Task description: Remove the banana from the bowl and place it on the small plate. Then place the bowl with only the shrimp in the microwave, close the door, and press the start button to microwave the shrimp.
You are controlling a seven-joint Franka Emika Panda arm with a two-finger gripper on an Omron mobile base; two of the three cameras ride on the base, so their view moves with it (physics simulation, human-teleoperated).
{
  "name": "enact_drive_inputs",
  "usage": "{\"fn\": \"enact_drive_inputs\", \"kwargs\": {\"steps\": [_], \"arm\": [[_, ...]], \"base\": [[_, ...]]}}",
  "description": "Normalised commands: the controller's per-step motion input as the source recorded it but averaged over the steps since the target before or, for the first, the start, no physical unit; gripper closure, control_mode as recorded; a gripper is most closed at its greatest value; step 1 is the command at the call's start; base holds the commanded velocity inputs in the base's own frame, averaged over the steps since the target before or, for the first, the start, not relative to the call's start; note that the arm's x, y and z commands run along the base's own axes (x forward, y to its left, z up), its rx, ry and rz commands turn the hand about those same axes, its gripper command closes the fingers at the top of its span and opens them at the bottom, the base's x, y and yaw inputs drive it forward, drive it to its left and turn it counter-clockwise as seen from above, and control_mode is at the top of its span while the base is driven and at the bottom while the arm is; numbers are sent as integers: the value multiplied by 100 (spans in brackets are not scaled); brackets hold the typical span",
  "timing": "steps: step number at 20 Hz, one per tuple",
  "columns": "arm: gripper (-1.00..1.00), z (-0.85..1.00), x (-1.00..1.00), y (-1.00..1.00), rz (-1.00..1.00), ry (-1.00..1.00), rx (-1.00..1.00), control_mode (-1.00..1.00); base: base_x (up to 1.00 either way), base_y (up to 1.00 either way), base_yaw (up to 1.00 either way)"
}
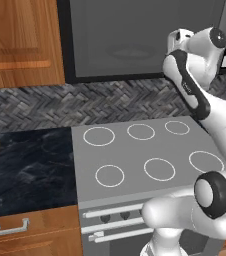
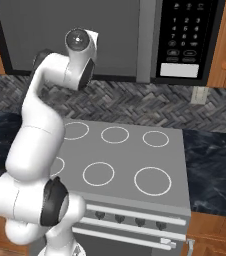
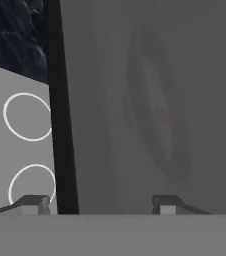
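The microwave (image 2: 105, 35) hangs above the stove. Its door (image 1: 135, 40), a grey window in a dark frame, looks closed or nearly closed. The black keypad panel (image 2: 185, 37) is on its right. My raised hand is close in front of the door. In the hand view my gripper (image 3: 99, 204) is open, with nothing between its fingertips (image 3: 32, 202), and faces the window beside the frame's dark edge (image 3: 60, 110). A faint round shape (image 3: 160, 115) shows behind the glass; I cannot tell what it is. The bowl, banana, shrimp and small plate are out of view.
Below is a grey stove top (image 1: 140, 150) with several white burner rings and oven handles (image 2: 125, 235) at its front. Dark marble counter (image 1: 30, 170) flanks it, with a patterned backsplash (image 2: 135, 102) behind. Brown wooden cabinets (image 1: 20, 40) stand left of the microwave.
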Motion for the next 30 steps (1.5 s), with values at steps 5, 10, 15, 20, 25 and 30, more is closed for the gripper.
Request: {"fn": "enact_drive_inputs", "kwargs": {"steps": [5,10,15,20,25,30], "arm": [[-100,6,-4,-15,25,7,17,-100],[-100,12,-92,-34,10,-4,12,-100],[-100,0,-100,-67,0,-20,10,-100],[-100,-6,-95,-100,-14,-7,16,-100],[-100,1,-49,-100,-11,-5,22,-100],[-100,3,0,-98,-3,-2,24,-100]], "base": [[0,0,0],[0,0,0],[0,0,0],[0,0,0],[0,0,0],[0,0,0]]}}
